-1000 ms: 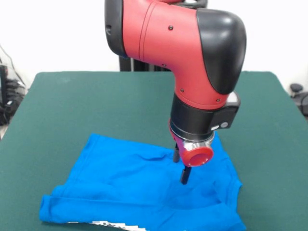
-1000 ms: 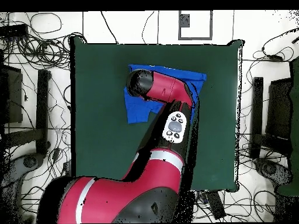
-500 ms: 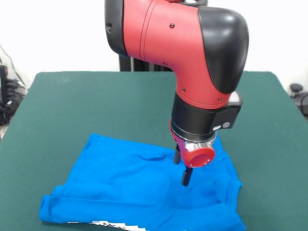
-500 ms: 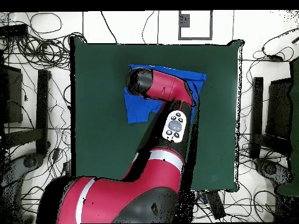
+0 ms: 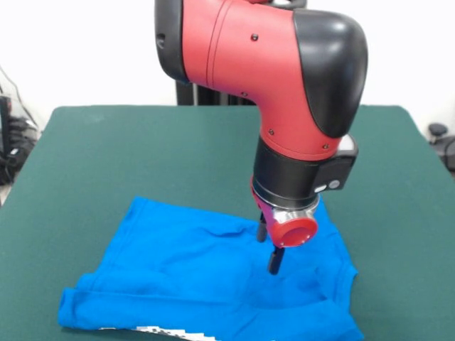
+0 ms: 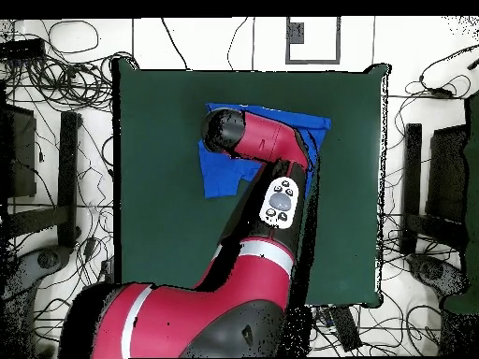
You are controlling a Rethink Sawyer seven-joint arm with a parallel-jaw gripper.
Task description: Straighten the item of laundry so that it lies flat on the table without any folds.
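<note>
One rumpled blue T-shirt (image 5: 206,284) on green felt table (image 5: 106,156) beneath gripper (image 5: 269,249).

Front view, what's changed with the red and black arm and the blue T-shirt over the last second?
Very little. The red and black arm eased slightly to the picture's right and a touch lower in the first half second, then held. Its gripper stays low over the bright blue T-shirt, nothing visibly taken hold of or let go. The shirt keeps the same rumpled, folded shape on the dark green felt table.
</note>
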